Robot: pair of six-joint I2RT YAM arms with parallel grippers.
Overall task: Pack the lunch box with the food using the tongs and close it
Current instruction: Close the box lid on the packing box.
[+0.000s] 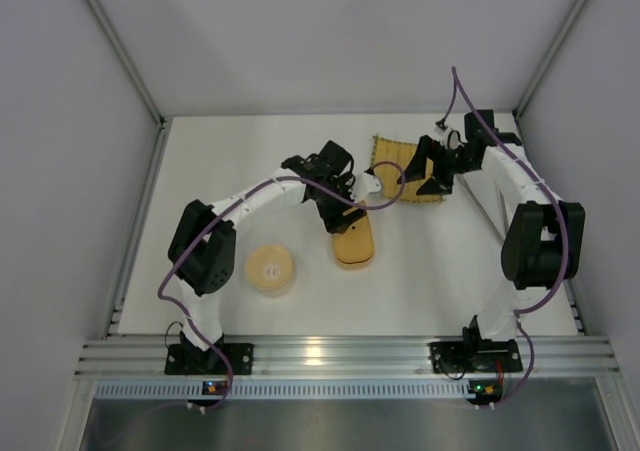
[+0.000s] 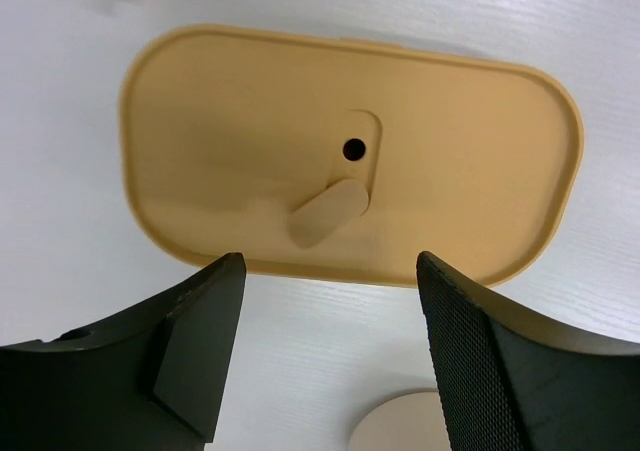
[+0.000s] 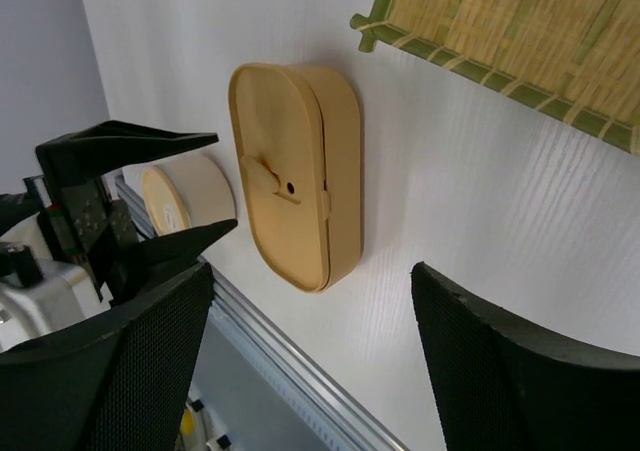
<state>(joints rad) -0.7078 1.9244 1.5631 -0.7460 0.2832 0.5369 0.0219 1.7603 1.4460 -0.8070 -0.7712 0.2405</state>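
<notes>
Left gripper (image 2: 330,263) hangs over the lunch box (image 2: 250,121), jaws spread wide with nothing between them; I see no contact. I find the right gripper (image 3: 312,271) likewise agape and empty, at the bamboo mat (image 1: 392,149) toward the far right of the table (image 1: 440,271). The lunch box lies mid-table with its lid (image 3: 265,151) seated on it. A round tan tub (image 1: 270,269) stands near its left side, apart.

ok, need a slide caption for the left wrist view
Left gripper, open and empty, hovers above the lidded lunch box; a round tan container peeks in at the bottom edge.
</notes>
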